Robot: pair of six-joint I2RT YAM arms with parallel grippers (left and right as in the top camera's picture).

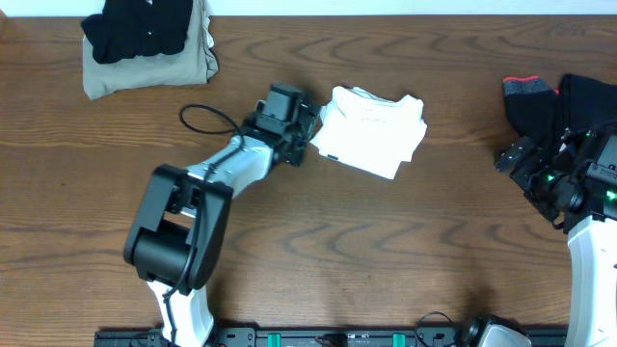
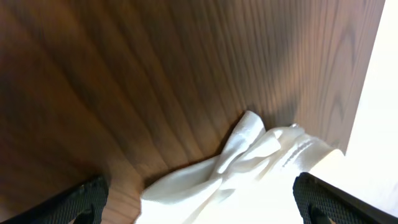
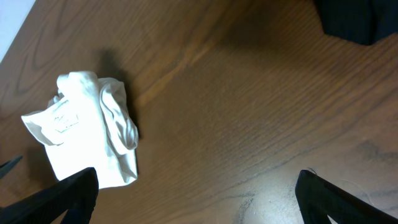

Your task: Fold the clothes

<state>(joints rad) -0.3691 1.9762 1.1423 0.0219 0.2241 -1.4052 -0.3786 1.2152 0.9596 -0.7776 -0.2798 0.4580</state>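
Overhead, the white shirt [image 1: 371,130] lies in the middle of the table [image 1: 386,251] as a small, slightly lumpy folded bundle. The left claw [image 1: 312,135] sits at its left edge, jaws apart and gripping nothing. The right claw [image 1: 516,156] hangs wide open beside the black clothes [image 1: 578,96] at the right edge. To shift the bundle cleanly, I would pinch every layer low at that edge so the fold holds.
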